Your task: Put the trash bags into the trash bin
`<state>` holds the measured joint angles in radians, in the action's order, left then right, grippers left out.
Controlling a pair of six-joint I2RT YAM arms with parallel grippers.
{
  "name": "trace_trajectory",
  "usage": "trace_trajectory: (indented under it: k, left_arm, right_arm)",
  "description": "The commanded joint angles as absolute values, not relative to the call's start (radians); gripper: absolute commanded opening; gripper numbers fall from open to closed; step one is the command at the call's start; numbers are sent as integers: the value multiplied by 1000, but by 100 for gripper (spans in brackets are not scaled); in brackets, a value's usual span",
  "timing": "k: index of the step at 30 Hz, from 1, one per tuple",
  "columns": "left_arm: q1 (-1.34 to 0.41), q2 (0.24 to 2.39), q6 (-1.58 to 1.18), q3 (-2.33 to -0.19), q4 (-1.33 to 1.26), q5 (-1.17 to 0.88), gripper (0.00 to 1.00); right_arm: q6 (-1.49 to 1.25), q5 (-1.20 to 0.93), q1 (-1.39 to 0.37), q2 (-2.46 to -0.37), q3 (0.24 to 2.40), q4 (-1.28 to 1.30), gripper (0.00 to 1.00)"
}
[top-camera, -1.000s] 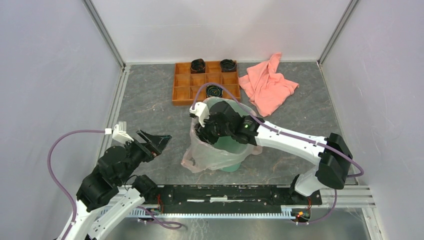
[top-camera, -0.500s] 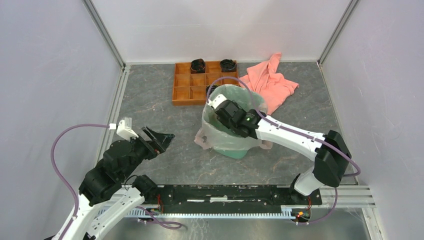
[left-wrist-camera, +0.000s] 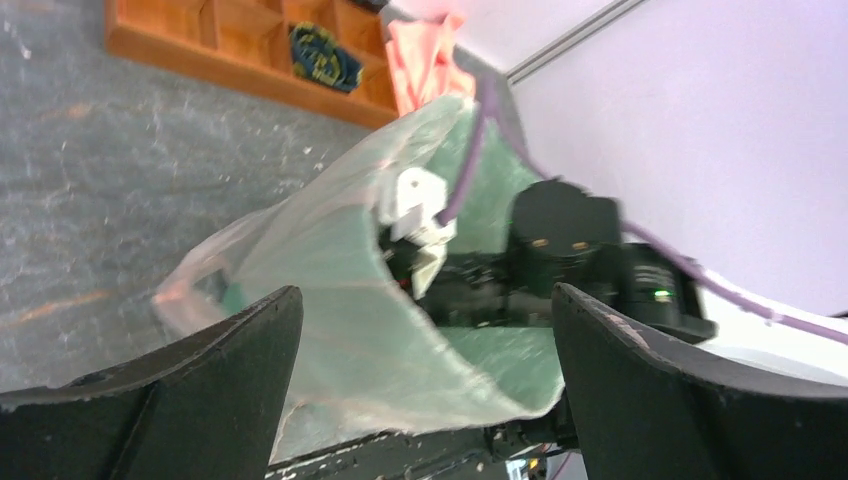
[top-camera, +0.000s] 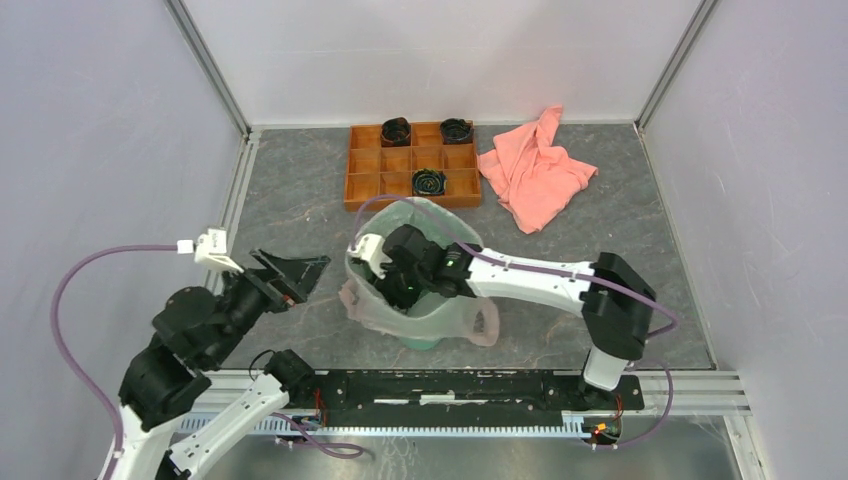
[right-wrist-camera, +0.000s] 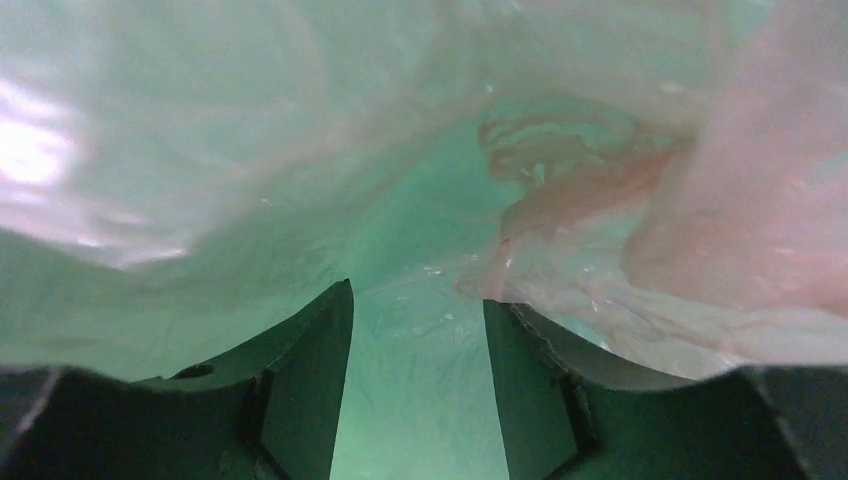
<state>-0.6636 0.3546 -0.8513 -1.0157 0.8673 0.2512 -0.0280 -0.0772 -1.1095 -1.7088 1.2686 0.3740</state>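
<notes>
Trash bag (top-camera: 375,310) was seen draped over trash bin (top-camera: 428,338), frame centre. Film was judged light, soft and slippery, best pinched at handle loop (top-camera: 487,322). Left claw (left-wrist-camera: 425,295) was held wide, empty; right claw (right-wrist-camera: 418,330) was parted inside bag, nothing gripped.

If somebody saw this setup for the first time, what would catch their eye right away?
The right gripper sits open deep inside the mint-green trash bin mid-scene, surrounded by the translucent pink trash bag draped over the bin's rim. Just left of the bin, the left gripper hovers wide open, facing it. At the back, a salmon towel lies next to an orange tray.
</notes>
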Motion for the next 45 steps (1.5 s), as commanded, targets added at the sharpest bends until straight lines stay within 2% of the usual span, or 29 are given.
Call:
trace_trajectory:
  k: [1, 7, 13, 15, 18, 23, 29, 32, 37, 39, 40, 45]
  left_arm:
    - [-667, 366, -731, -1146, 859, 230, 100]
    - [-666, 408, -664, -1295, 815, 149, 100]
    - [-666, 423, -670, -1313, 788, 103, 100]
    - [-666, 431, -667, -1315, 771, 79, 100]
    - [-666, 444, -651, -1330, 741, 24, 100]
    - [-666, 452, -616, -1352, 706, -26, 100]
    - [-666, 447, -616, -1360, 707, 46, 100]
    - [-666, 429, -661, -1337, 760, 166, 100]
    - [-666, 406, -697, -1259, 780, 191, 100]
    - [-666, 418, -695, -1264, 779, 179, 100]
    - [-666, 425, -688, -1279, 776, 175, 100]
    - [-666, 533, -608, -1421, 731, 145, 100]
  right_arm:
    - [24, -330, -1164, -1781, 1407, 249, 58]
    - [110, -411, -1182, -1949, 1614, 222, 61]
    - [80, -284, -1183, -2137, 1952, 334, 64]
    - [40, -206, -1183, -2142, 2010, 392, 64]
    - [9, -123, -1184, -2041, 1925, 422, 68]
    - [1, -112, -1192, -1825, 1718, 412, 77]
    - [-32, -64, -1195, -1709, 1692, 470, 81]
    - [-45, -67, -1196, -1643, 1685, 481, 82]
    - [-57, -55, -1200, -1427, 1581, 418, 87]
    - [-42, -8, -1199, -1319, 1518, 413, 96]
    - [-31, 35, -1200, -1266, 1486, 414, 98]
    - [-9, 302, -1199, -980, 1401, 487, 98]
